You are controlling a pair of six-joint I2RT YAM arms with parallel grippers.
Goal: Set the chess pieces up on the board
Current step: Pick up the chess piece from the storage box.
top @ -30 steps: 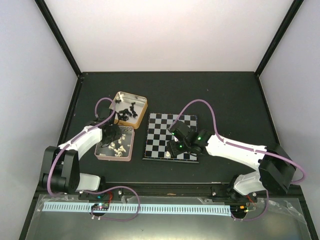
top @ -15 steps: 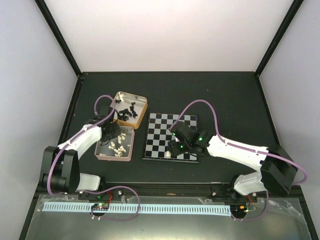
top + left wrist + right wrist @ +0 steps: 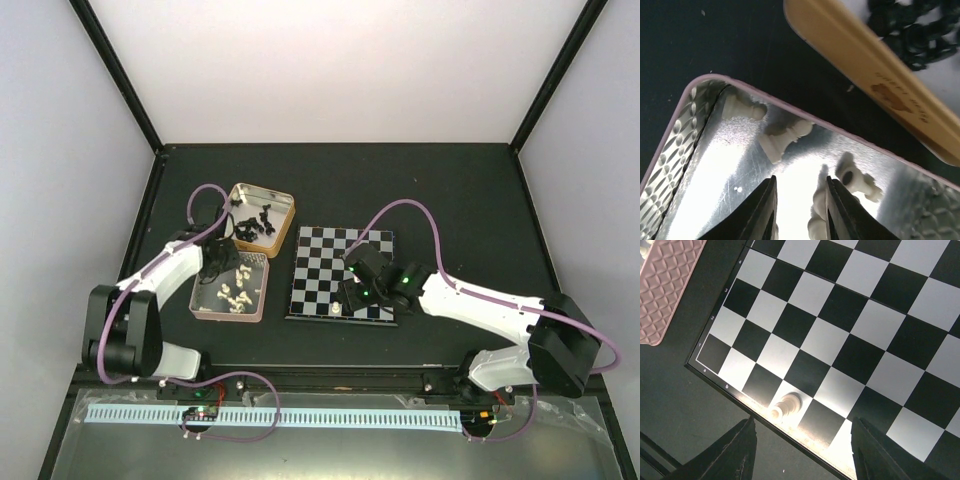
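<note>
The left pincer (image 3: 802, 182) hangs in the pink-rimmed metal tin (image 3: 685, 125) left of the grey-and-black chequered chessboard (image 3: 320, 255), jaws narrowly parted and gripping nothing. A cream chess piece (image 3: 816, 212) lies in the gap, lengthwise against one finger. Over the chessboard's near edge, the right pincer (image 3: 804, 422) gapes empty above a lone cream piece (image 3: 786, 406)

Left arm (image 3: 165, 273): white shell links, black joint housings; right arm (image 3: 480, 300): same build, white links, black shoulder block; purple cable (image 3: 203, 197) runs along the left arm, second purple cable (image 3: 400, 204) along the right; small green lights (image 3: 405, 277) on the right wrist housing; left fingers (image 3: 757, 217) and right fingers (image 3: 735, 460) matte black, tapered.
</note>
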